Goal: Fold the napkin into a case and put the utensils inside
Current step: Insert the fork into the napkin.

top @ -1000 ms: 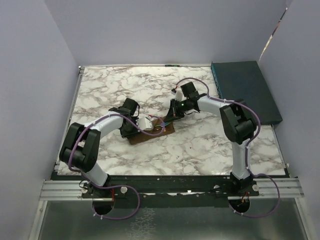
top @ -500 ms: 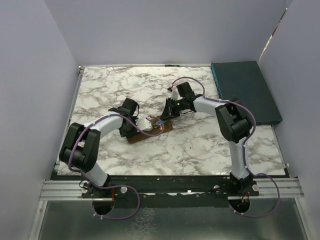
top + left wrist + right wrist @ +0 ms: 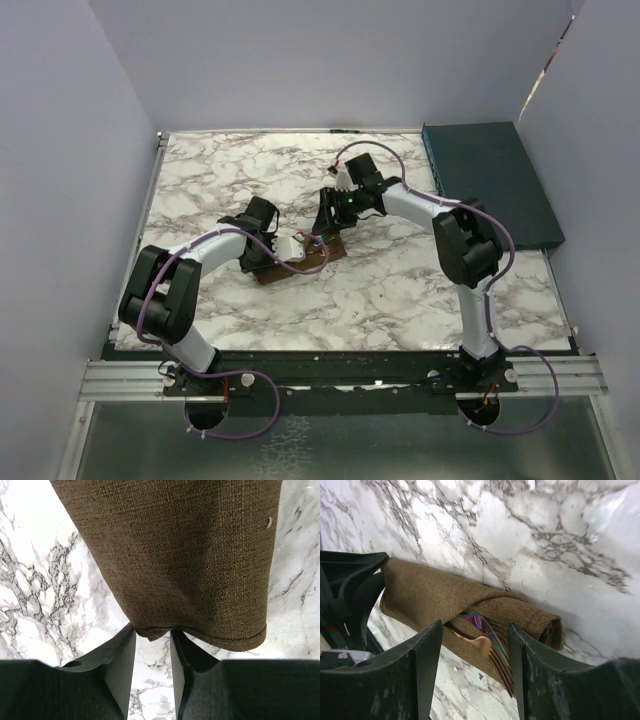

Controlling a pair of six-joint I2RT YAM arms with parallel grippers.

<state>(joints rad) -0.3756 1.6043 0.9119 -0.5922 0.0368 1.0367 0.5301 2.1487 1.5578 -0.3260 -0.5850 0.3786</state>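
Since a second ago the right gripper (image 3: 323, 226) has pulled up and away from the right end of the narrow brown woven-cloth case (image 3: 335, 252), and its jaws have gone from shut to wide apart. That case lies slantwise at the centre of the white grey-veined marble table (image 3: 380, 290) in the overhead view, just below the right gripper and apart from it. In the right wrist view the spread black fingers (image 3: 425, 670) frame the case's open end in the lower middle, holding nothing. From that mouth pokes the thin copper-coloured metal fork (image 3: 485, 645), its tines pointing toward the bottom of the frame, with an iridescent greenish-purple strip just above them inside the fold. The left gripper (image 3: 272, 262) sits at the case's other end, seen at the left edge of the right wrist view. In the left wrist view its jaws stand narrow, with a puckered bit of the cloth's near hem caught between the tips at lower centre. A dark teal flat rectangular box (image 3: 490, 185) lies at the overhead view's upper right.
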